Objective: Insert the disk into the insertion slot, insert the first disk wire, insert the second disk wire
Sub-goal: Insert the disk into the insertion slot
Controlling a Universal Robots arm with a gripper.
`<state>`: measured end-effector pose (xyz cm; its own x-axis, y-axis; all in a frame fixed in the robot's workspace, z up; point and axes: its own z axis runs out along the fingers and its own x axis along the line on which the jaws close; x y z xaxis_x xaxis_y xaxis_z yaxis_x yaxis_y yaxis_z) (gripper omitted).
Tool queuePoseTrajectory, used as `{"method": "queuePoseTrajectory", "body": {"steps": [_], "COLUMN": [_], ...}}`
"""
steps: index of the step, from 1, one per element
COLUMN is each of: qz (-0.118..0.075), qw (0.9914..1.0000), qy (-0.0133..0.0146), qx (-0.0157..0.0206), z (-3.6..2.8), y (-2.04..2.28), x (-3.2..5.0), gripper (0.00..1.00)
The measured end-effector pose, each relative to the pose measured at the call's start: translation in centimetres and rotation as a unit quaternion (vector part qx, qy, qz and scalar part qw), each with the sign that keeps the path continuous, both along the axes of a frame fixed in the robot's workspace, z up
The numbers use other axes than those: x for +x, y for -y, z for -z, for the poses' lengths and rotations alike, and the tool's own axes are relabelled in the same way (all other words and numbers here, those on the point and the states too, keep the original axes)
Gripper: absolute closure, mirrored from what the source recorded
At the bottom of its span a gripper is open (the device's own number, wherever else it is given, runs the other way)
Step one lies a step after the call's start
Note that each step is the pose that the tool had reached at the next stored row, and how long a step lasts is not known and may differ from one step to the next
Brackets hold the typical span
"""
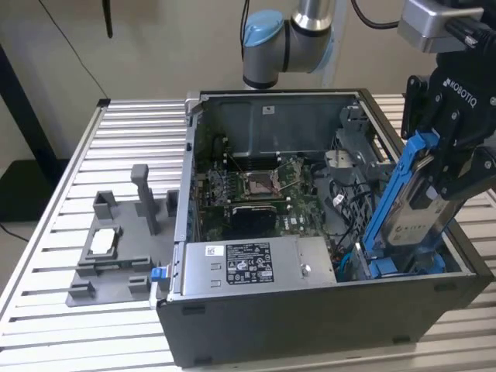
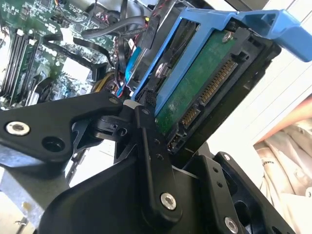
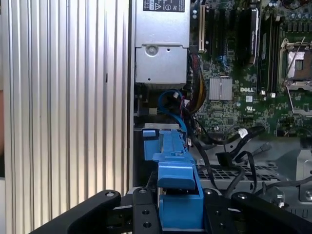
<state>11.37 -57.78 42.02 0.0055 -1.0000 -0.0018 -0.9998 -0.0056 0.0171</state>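
Observation:
My gripper (image 1: 452, 172) is shut on the disk (image 1: 412, 211), a silver drive with a white label in a blue carrier. The disk hangs steeply tilted over the open computer case's corner at the exterior view's right. Its lower end reaches down into the insertion slot (image 1: 434, 260) there. The second wrist view has the disk's green circuit board and connector (image 2: 195, 92) facing the camera between my black fingers (image 2: 152, 161). In the first wrist view the blue carrier tab (image 3: 178, 183) sits between the fingers above the case. A looped blue wire (image 3: 170, 103) lies beside the bay.
The dark grey case (image 1: 310, 325) lies open on a slatted metal table (image 1: 70, 186). Inside are a grey labelled power-supply box (image 1: 248, 263), the motherboard (image 1: 256, 190) and black cable bundles (image 1: 345, 201). A grey fixture (image 1: 116, 252) stands at the exterior view's left.

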Motion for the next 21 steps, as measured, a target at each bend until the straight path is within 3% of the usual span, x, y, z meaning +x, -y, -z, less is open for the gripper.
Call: {"method": "queuePoseTrajectory", "body": {"steps": [8,17,21], "qz": [0.001,0.002,0.003], "qw": [0.99999,0.99999,0.99999], "qy": [0.0,0.0,0.0], "qx": [0.0033,0.0035,0.0033], "z": [0.67,1.41,2.05], "y": [0.0,-0.07,-0.18], "x": [0.03,0.18,0.18], "gripper": [0.67,0.67,0.67]}}
